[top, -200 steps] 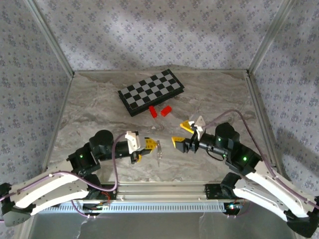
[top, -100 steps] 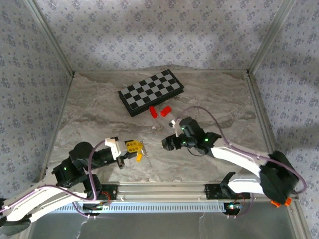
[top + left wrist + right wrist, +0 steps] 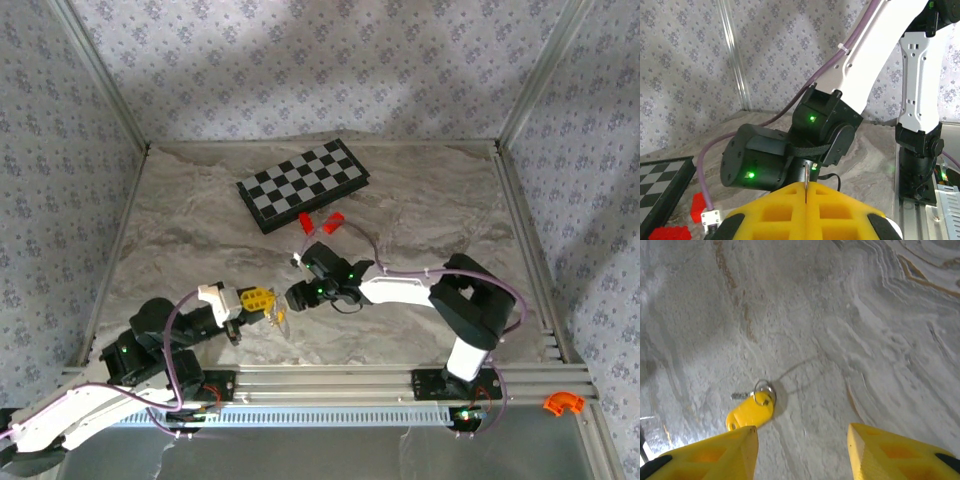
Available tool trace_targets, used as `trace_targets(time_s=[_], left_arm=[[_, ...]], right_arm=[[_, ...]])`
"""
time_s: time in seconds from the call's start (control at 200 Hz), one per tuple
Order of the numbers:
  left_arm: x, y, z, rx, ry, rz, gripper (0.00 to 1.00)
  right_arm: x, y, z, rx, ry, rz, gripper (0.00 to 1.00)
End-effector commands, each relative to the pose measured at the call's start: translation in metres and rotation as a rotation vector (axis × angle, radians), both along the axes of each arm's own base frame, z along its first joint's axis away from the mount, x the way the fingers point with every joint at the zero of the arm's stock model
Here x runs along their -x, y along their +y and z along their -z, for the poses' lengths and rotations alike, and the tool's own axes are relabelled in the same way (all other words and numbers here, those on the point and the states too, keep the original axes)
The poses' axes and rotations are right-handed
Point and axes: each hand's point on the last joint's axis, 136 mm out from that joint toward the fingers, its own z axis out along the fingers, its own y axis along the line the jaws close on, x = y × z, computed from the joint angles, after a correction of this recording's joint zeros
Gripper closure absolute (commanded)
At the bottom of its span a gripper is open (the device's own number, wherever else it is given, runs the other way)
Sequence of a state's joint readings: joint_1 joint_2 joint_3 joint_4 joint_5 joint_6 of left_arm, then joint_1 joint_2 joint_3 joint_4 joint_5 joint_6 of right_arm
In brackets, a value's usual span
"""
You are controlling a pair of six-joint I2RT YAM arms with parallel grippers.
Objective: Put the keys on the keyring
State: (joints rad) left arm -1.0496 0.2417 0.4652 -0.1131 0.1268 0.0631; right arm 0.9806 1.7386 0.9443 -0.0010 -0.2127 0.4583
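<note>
The key (image 3: 751,411), a small yellow oblong tag with a little metal ring at one end, lies flat on the marble table; from above it is an orange speck (image 3: 281,318). My right gripper (image 3: 802,442) hovers over it, open, the tag just beyond its left fingertip (image 3: 735,450). From above, the right gripper (image 3: 296,295) points toward the left gripper (image 3: 262,299). My left gripper (image 3: 805,192) is shut on a thin metal edge, the keyring (image 3: 805,176), which sticks up from between its yellow fingers. The right arm's black wrist (image 3: 790,155) sits close in front of it.
A folded chessboard (image 3: 303,184) lies at the back of the table. Two red blocks (image 3: 307,224) (image 3: 333,221) rest by its near edge, just behind the right arm. Metal rails border the table on all sides. An orange clip (image 3: 561,403) lies off the table at the near right.
The right arm has swung left and stretched out low across the table to the left gripper, its jaws narrowing. The left arm has drawn back toward the near left, still shut.
</note>
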Motion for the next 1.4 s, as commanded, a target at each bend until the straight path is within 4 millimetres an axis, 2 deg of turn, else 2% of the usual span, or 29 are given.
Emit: trace_targets(time_s=[0.0,0.56,1.065,1.154,1.334,1.394], left_arm=[[0.002,0.008,-0.021,0.079,-0.026,-0.012,1.00],[0.004,0.013,-0.023,0.101,-0.046,-0.017,1.00],[0.007,0.016,-0.024,0.115,-0.056,-0.012,1.00],[0.008,0.017,-0.023,0.119,-0.058,-0.012,1.00],[0.008,0.017,-0.024,0.119,-0.069,-0.012,1.00],[0.009,0.017,-0.025,0.124,-0.072,-0.006,1.00]], right_arm=[[-0.002,0.015,-0.001,-0.009,0.010,0.000,0.51],[0.011,0.044,0.019,0.055,0.047,-0.075,0.67],[0.012,0.037,0.025,0.109,0.045,-0.058,0.78],[0.012,0.038,0.025,0.108,0.049,-0.062,0.82],[0.015,0.041,0.020,0.069,0.077,-0.076,0.98],[0.015,0.039,0.017,0.064,0.069,-0.070,1.00]])
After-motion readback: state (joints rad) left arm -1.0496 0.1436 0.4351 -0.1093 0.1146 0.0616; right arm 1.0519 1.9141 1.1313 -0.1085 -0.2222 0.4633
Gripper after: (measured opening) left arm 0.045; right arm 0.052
